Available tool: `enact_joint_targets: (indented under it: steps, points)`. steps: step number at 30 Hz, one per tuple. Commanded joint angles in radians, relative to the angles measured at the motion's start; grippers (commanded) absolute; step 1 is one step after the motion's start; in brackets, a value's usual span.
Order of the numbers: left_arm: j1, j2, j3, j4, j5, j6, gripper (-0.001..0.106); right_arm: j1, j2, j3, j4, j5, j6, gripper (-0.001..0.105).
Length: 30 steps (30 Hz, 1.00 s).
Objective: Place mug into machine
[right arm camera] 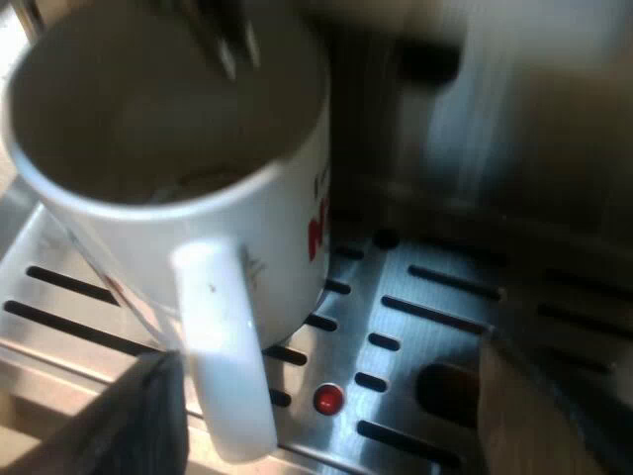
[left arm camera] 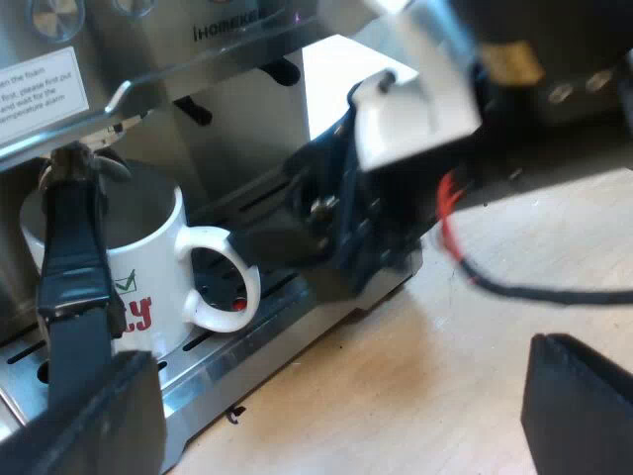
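Mug (left arm camera: 148,267) upright on the espresso machine's (left arm camera: 237,129) slotted steel drip tray (left arm camera: 267,341), directly under the metal spouts (right arm camera: 226,40). White body, red lettering and a green tick on the side. From the left wrist camera, handle (left arm camera: 223,282) at the mug's 3 o'clock. From the right wrist camera, same handle at 6 o'clock, facing the lens. Small red dot (right arm camera: 328,399) in the tray, roughly 2 o'clock off the handle's lower end, just beside it.

Right gripper (right arm camera: 326,366) level with the handle, fingers spread, handle's lower end between them, nothing clamped. One finger (right arm camera: 138,416) just beside the handle at its 9 o'clock, contact unclear. Other finger well off at 3 o'clock, over the tray. From the left wrist camera, that arm's black fingers reaching in at the handle from the mug's 3 o'clock.

Left gripper (left arm camera: 316,297) wide apart, holding nothing. One finger (left arm camera: 74,257) below the mug, at the picture's lower left; touching or not, cannot tell. Other finger well apart from the mug, over the wooden table (left arm camera: 415,376). White printed label (left arm camera: 40,84) on the machine panel, 11 o'clock above the mug.
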Motion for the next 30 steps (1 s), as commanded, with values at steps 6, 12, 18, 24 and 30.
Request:
enact_joint_targets:
  steps: [6,12,18,24,30]
  points:
    - [0.001,-0.081,-0.01,-0.012,0.007,-0.002,0.081,0.058,-0.094,0.0,0.09,0.016,-0.01,0.063]
    - [0.001,-0.154,-0.01,0.016,0.009,-0.004,0.081,0.15,-0.135,0.0,0.127,0.07,0.005,0.063]
    - [0.001,-0.246,-0.01,0.127,0.009,-0.004,0.081,0.225,-0.182,0.0,0.165,0.123,0.011,0.063]
    - [0.001,-0.345,-0.028,0.21,0.009,-0.004,0.081,0.283,-0.249,0.0,0.226,0.152,0.041,0.063]
    - [0.001,-0.412,-0.058,0.245,0.009,-0.004,0.081,0.345,-0.308,0.0,0.244,0.241,0.05,0.063]
